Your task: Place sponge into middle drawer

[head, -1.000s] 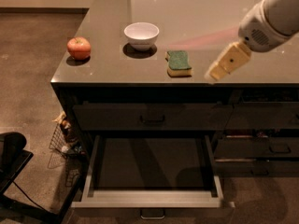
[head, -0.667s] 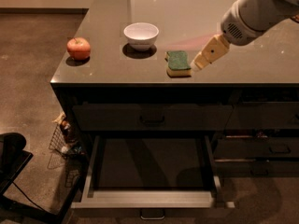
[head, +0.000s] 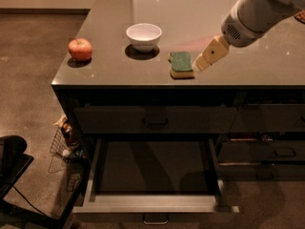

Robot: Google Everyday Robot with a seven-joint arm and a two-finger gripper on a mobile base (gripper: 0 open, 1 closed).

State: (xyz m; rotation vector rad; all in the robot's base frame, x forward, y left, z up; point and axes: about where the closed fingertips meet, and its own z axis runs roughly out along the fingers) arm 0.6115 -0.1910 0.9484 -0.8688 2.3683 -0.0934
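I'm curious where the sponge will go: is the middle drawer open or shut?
Open: the middle drawer is pulled out, dark inside showing. The sponge lies on the counter, with the tool beside it.

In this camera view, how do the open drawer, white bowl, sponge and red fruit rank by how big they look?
1. middle drawer, by far.
2. white bowl.
3. sponge and red fruit: about alike, too close to rank.
The pincer hovers close beside the sponge.
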